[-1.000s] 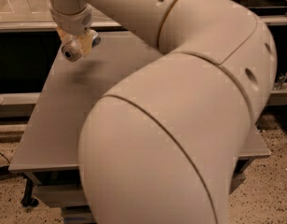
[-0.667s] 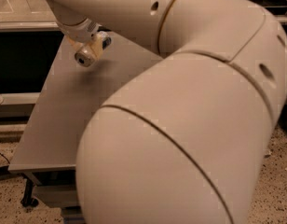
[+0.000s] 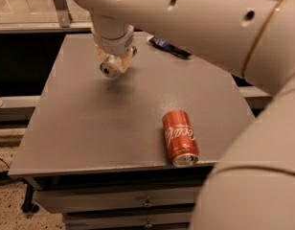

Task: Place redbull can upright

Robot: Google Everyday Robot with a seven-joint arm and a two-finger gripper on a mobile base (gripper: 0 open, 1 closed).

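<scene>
A crinkled dark-blue bag lies near the far edge of the grey table (image 3: 80,128). My arm hides part of it. My gripper (image 3: 114,65) hangs over the far left-middle of the table, to the left of the bag and apart from it. The redbull can is held in the gripper.
An orange-red soda can with white script (image 3: 180,138) lies on its side near the table's front edge. My large arm (image 3: 195,18) spans the top and right of the view. Drawers (image 3: 147,202) sit under the tabletop. Light speckled floor lies left of the table.
My arm has swung up and to the right, uncovering the tabletop, the soda can and the blue bag. The gripper has shifted right and lower over the table.
</scene>
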